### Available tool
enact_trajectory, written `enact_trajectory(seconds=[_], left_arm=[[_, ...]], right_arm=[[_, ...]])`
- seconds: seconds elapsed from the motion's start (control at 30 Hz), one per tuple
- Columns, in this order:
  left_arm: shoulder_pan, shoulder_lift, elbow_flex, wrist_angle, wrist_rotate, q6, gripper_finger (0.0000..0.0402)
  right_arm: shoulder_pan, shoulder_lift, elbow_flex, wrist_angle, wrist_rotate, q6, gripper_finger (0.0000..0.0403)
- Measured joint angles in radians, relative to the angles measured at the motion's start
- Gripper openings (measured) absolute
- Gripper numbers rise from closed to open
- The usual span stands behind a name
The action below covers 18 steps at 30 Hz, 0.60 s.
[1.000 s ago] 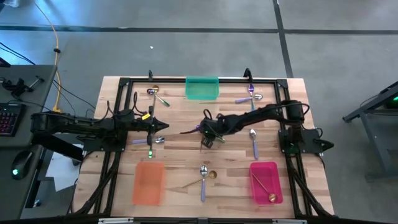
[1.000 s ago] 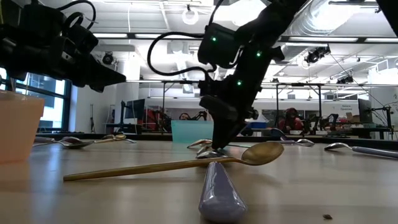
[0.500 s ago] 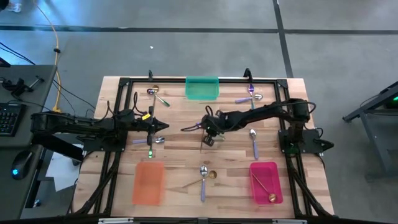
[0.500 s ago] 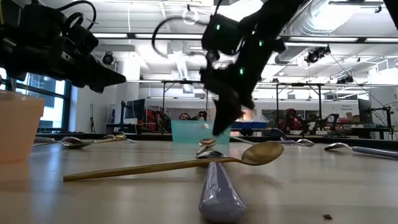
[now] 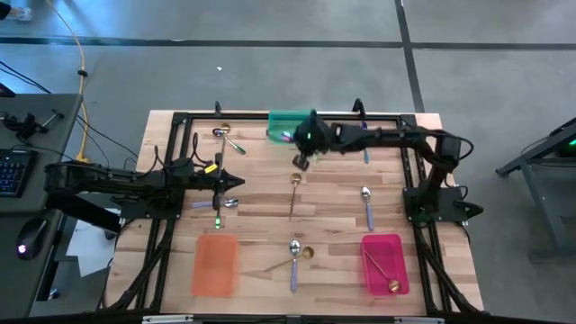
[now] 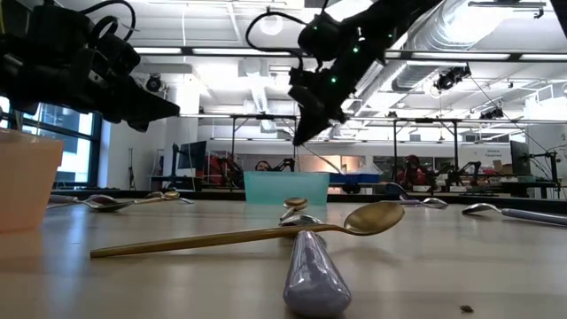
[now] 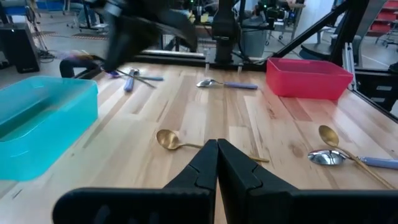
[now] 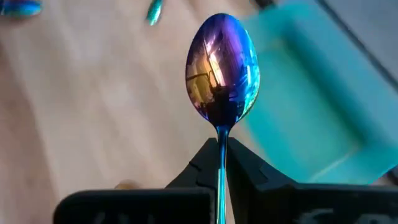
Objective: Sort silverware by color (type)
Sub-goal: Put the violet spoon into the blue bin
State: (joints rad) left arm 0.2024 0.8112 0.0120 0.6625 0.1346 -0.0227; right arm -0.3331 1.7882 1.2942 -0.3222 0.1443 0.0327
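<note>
Your right gripper (image 8: 219,163) hangs above the table (image 5: 261,202), just beside the green tray (image 5: 290,128) at the far edge; its jaws are clamped on the handle of an iridescent spoon (image 8: 222,62), whose purple-blue bowl stands beyond the fingertips (right wrist view), with the tray just beside it. Your left gripper (image 7: 216,163) waits over the table's left side, jaws together and holding nothing; a silver spoon (image 5: 230,202) lies at its tip.

The remaining silverware lies scattered: a gold spoon (image 5: 293,192) rests at the centre of the table; a gold spoon crossed with a silver one (image 5: 295,256) lies near the front edge, between the orange tray (image 5: 215,263) and the pink tray (image 5: 383,264); another gold spoon (image 5: 382,269) lies inside the pink tray; a silver spoon with a lavender handle (image 5: 367,205) lies right of centre; a crossed pair (image 5: 228,137) sits at the far left; further spoons (image 5: 368,139) lie beside your right arm at the far right.
</note>
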Motion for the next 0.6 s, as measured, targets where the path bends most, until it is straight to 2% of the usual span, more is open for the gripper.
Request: enact_trajectory(seconds=[0.17,0.37,0.6], left_arm=[[0.0,0.0,0.0,0.025,-0.013,0.013,0.0],[0.0,0.0,0.0,0.039,-0.025,0.04,0.0],[0.0,0.0,0.0,0.039,-0.025,0.033,0.0]], right_arm=[[-0.115,0.03,0.159,-0.022,-0.089,-0.155,0.0],[-0.22,0.164,0.332,-0.118,-0.213,-0.24,0.0],[-0.252,0.321,0.441,-0.19,-0.241,-0.277,0.0]])
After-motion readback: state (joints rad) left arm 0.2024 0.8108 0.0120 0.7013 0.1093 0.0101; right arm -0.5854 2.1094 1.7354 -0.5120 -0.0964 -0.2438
